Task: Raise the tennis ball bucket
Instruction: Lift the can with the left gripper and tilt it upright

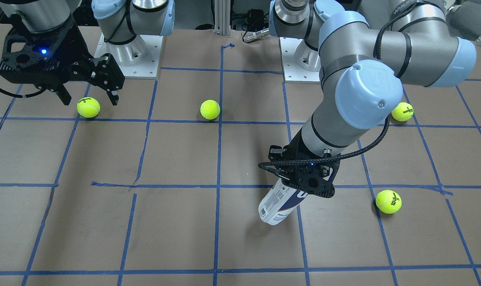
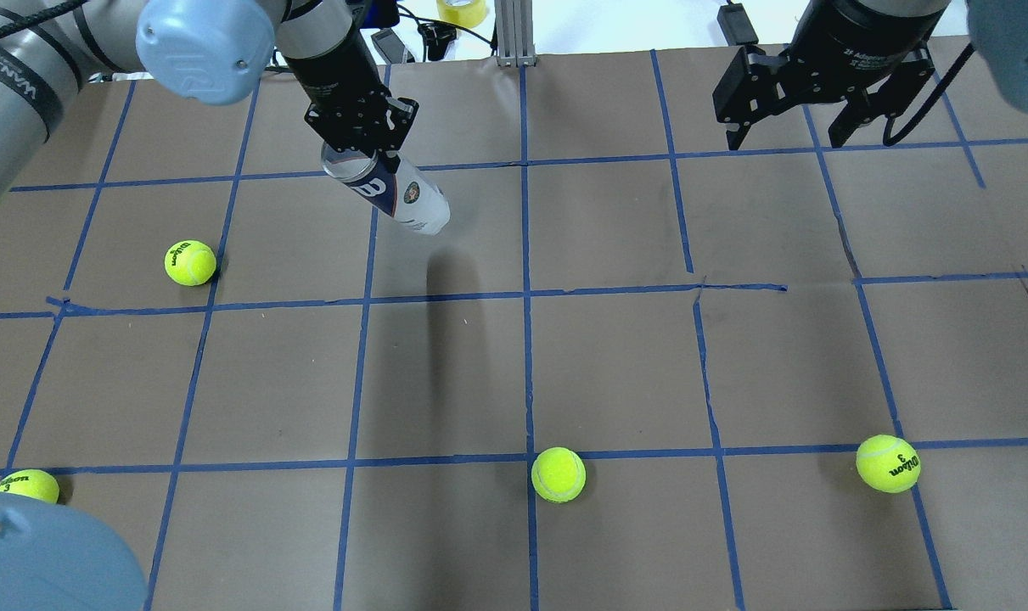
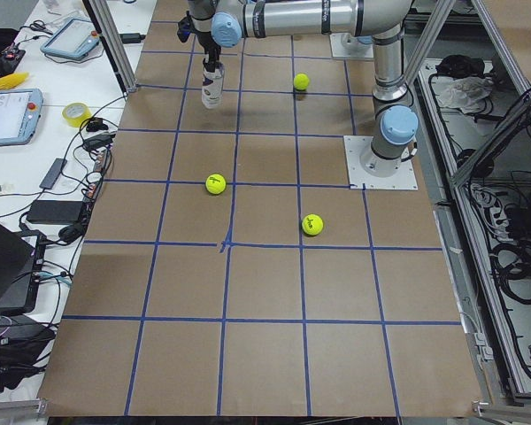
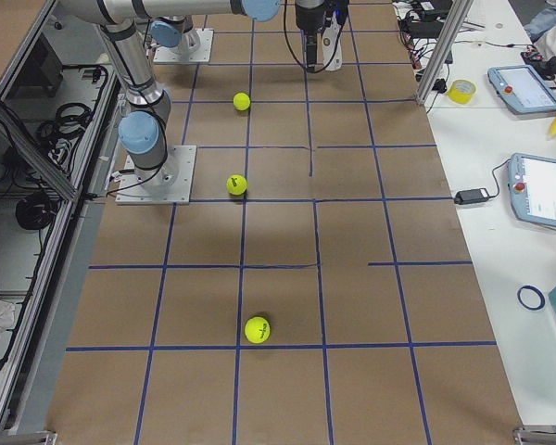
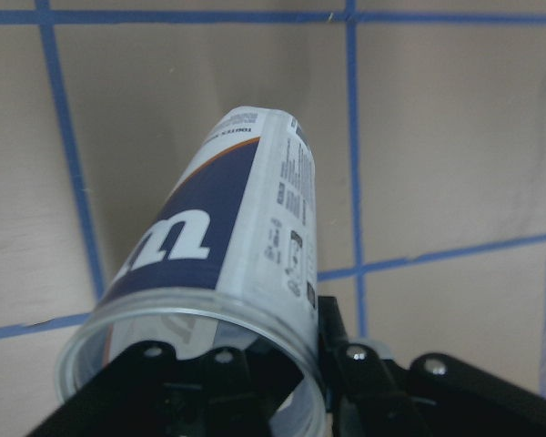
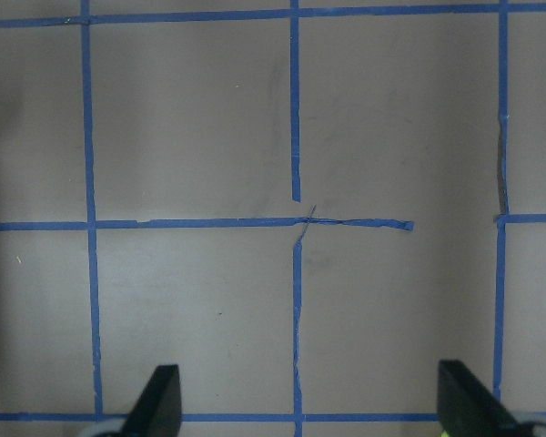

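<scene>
One tennis ball bucket (image 1: 275, 203) aloft

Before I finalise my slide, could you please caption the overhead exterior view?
Left gripper holds the clear, navy-labelled plastic tennis ball bucket aloft; right gripper hangs open.

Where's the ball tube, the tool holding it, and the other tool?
tennis ball bucket (image 1: 275, 205): front-facing view, on its white label.
left tool (image 2: 365, 154): overhead view, between its fingertips at the bucket's rim.
right tool (image 2: 785, 136): overhead view, gap between its open fingers.
</scene>
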`<state>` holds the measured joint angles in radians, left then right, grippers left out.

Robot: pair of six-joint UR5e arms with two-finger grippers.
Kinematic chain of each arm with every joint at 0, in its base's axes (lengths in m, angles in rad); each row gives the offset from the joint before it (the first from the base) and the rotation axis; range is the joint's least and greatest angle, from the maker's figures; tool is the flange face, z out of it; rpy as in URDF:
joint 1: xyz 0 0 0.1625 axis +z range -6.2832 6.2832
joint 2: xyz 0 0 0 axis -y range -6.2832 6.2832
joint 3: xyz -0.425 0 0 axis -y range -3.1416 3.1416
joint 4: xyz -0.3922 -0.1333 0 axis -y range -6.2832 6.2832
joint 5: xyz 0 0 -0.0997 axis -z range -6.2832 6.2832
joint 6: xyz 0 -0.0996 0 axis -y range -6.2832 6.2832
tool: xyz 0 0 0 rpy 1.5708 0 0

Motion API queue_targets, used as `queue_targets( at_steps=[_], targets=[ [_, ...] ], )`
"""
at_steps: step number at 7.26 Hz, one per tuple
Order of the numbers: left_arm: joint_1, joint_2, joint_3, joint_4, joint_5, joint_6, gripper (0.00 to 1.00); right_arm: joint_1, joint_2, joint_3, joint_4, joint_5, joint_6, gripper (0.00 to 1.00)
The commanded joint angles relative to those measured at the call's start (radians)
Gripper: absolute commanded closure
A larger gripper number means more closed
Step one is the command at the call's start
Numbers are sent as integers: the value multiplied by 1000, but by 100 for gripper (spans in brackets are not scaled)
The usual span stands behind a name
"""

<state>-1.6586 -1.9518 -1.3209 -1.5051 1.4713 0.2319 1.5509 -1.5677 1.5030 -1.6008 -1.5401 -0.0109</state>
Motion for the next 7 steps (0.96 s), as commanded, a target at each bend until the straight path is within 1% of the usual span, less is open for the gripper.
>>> queue_targets(
  at_steps=[1, 3, 6, 7],
  targets=[
    [-12, -19, 12, -32, 113, 243, 100, 0, 0, 8, -2, 0, 0, 0],
    [-15, -44, 26, -61, 138, 430, 100, 0, 0, 8, -2, 0, 0, 0],
    [-68, -96, 63, -28, 156, 455, 100, 0, 0, 8, -2, 0, 0, 0],
    [-73, -108, 63, 8, 156, 472, 100, 0, 0, 8, -2, 0, 0, 0]
  ],
)
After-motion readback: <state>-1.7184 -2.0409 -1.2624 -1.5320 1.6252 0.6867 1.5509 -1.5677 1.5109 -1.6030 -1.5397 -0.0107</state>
